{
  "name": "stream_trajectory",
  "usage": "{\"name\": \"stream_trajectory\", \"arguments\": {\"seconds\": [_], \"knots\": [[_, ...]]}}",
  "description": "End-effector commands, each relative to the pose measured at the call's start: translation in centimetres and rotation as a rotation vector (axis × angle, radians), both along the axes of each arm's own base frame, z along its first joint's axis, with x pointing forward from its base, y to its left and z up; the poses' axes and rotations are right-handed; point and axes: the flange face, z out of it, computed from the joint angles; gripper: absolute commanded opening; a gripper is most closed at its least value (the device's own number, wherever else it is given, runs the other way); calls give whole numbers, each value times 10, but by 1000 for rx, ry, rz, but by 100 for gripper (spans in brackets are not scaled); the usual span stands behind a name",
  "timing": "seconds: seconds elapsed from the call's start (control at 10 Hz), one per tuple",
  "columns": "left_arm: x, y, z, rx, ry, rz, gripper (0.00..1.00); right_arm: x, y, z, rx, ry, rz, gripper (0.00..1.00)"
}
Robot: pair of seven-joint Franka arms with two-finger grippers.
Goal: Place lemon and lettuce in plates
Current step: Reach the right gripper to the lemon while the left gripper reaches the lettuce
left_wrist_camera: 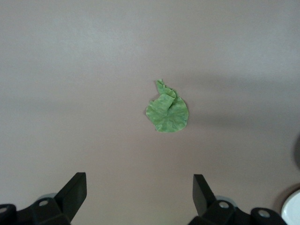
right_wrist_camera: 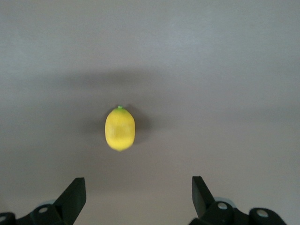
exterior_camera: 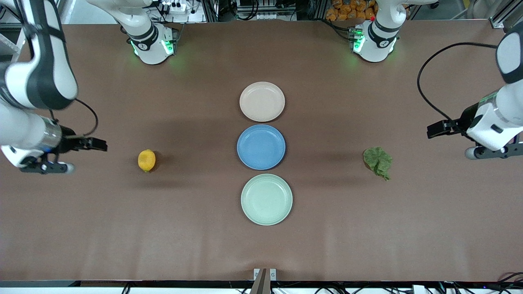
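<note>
The lemon (exterior_camera: 146, 160) lies on the brown table toward the right arm's end. It also shows in the right wrist view (right_wrist_camera: 120, 129). The lettuce (exterior_camera: 378, 162) lies toward the left arm's end, and it shows in the left wrist view (left_wrist_camera: 167, 112). The beige-pink plate (exterior_camera: 262, 101) and the mint green plate (exterior_camera: 266, 199) lie empty in the middle, the mint one nearer the camera. My right gripper (exterior_camera: 100, 145) (right_wrist_camera: 139, 192) is open and empty, over bare table beside the lemon. My left gripper (exterior_camera: 433, 130) (left_wrist_camera: 139, 190) is open and empty, over bare table beside the lettuce.
An empty blue plate (exterior_camera: 261, 146) lies between the two pale plates, in one row with them. A pale plate rim (left_wrist_camera: 293, 208) shows at the edge of the left wrist view. The arms' bases (exterior_camera: 153, 45) (exterior_camera: 374, 41) stand at the table's back edge.
</note>
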Motion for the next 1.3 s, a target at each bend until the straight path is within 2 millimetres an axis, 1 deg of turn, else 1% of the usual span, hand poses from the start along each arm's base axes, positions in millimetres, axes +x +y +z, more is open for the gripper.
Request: {"name": "stream_trajectory", "arguments": {"seconds": [0.0, 0.1, 0.2, 0.3, 0.4, 0.6, 0.7, 0.8, 0.9, 1.0, 1.2], "knots": [[-8, -3, -62, -46, -4, -2, 100, 20, 15, -51, 13, -2, -15, 100], [-10, -10, -90, -52, -3, 2, 100, 24, 21, -76, 19, 9, -17, 100], [-7, -16, -118, -48, 9, 1, 100, 25, 38, -92, 30, 16, -12, 100], [0, -18, -152, -41, 47, 2, 100, 23, 37, -116, 31, 52, -15, 100], [4, -20, -179, -36, 56, 2, 100, 19, 40, -132, 30, 64, -11, 100], [3, -23, -231, -26, 129, -2, 100, 15, 43, -170, 29, 65, -7, 100], [4, -25, -251, -23, 130, -4, 100, 13, 39, -177, 31, 77, -6, 100], [6, -25, -269, -21, 130, -5, 100, 9, 39, -189, 30, 104, -6, 100], [8, -34, -278, -27, 120, -14, 100, 1, 36, -203, 30, 126, -16, 100], [14, -38, -280, -28, 96, -17, 100, -3, 29, -209, 36, 142, -36, 100], [22, -43, -305, -43, 89, -4, 100, -6, 32, -213, 42, 150, -37, 100]]}}
